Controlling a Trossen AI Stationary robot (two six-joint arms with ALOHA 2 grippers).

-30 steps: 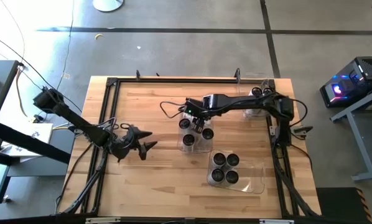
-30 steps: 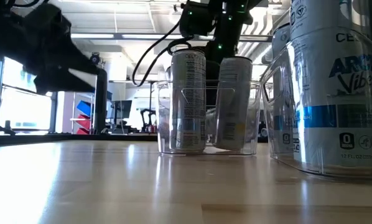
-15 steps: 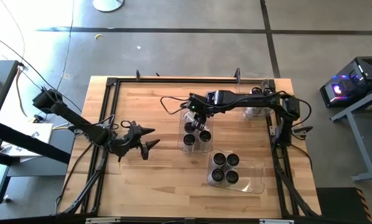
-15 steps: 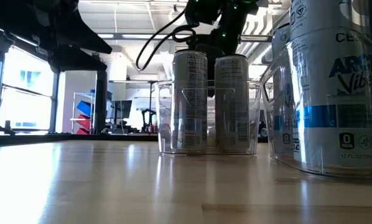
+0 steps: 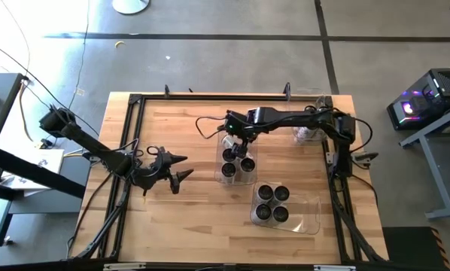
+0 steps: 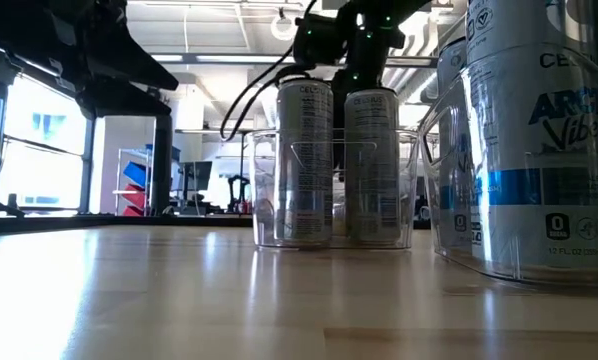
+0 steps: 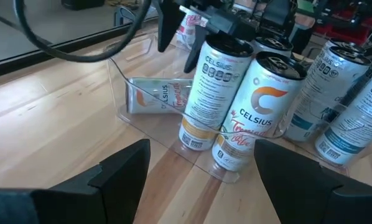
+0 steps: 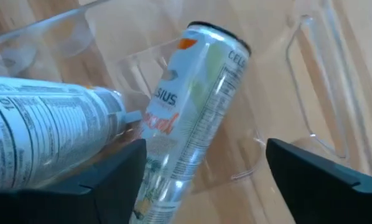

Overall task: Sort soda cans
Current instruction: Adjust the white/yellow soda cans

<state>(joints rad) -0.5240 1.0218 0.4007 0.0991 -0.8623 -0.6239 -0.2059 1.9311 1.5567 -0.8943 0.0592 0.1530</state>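
Observation:
A clear bin (image 5: pixel 253 179) at mid-table holds three upright soda cans (image 5: pixel 229 154), white with dark tops. A fourth can (image 8: pixel 192 106) lies on its side on the bin's floor at the far end. My right gripper (image 5: pixel 238 141) hangs open over that far end, pointing steeply down, with its fingers (image 8: pixel 111 180) spread to either side above the lying can. In the left wrist view its fingers (image 7: pixel 192 56) stand just beside the nearest upright can (image 7: pixel 220 93). My left gripper (image 5: pixel 186 166) waits open to the left of the bin, facing it.
A second clear bin (image 5: pixel 304 214) near the front right holds several blue-labelled cans (image 5: pixel 272 203), which loom large in the low view (image 6: pixel 539 150). A third bin (image 5: pixel 308 134) at the far right holds more cans (image 5: pixel 315 111). A black frame (image 5: pixel 131 135) rims the table.
The can that hung tilted under my right gripper now stands upright in the middle bin. My right gripper has let go of it and opened wider. My left gripper has risen slightly and rolled.

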